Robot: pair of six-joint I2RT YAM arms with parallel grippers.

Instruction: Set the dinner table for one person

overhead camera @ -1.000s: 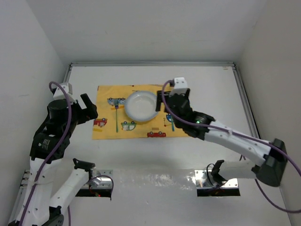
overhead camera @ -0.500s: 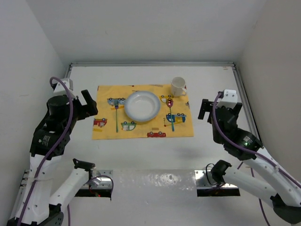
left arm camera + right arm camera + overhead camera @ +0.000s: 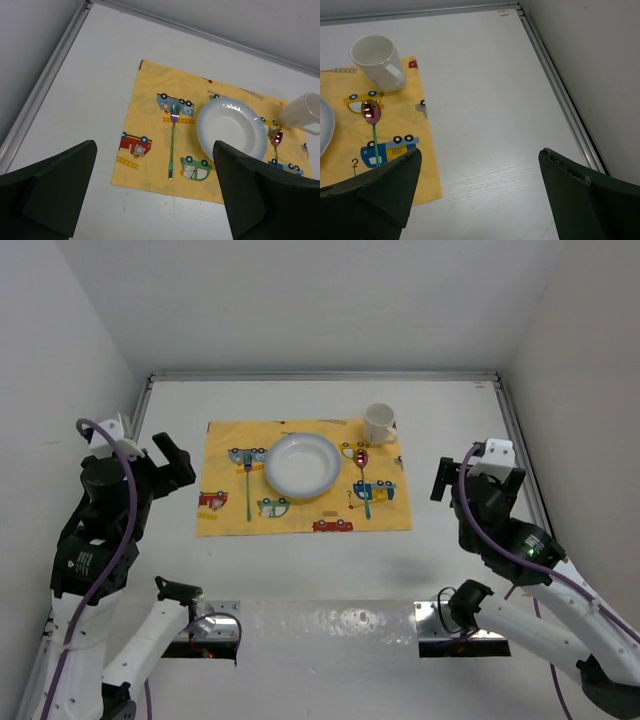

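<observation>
The white dinner table [image 3: 450, 420] carries a yellow car-print placemat [image 3: 300, 518]. On the mat lie a white bowl [image 3: 301, 464], a green-handled fork [image 3: 248, 490] to its left, and a spoon [image 3: 364, 485] to its right. A white cup [image 3: 379, 423] stands at the mat's far right corner. My left gripper [image 3: 172, 462] is open and empty, raised left of the mat. In its wrist view [image 3: 152, 145] the fork [image 3: 173, 145] and bowl [image 3: 230, 127] show below. My right gripper [image 3: 465, 472] is open and empty, right of the mat. Its wrist view [image 3: 480, 150] shows the cup [image 3: 375, 60] and spoon [image 3: 371, 115].
Grey metal rails run along the far edge [image 3: 320, 375] and the right edge [image 3: 520, 450] of the table. White walls close in on three sides. Both arm bases sit at the near edge.
My right gripper has let go of the cup at the mat's far right corner and drawn back to the right. My left arm has drawn back a little to the left.
</observation>
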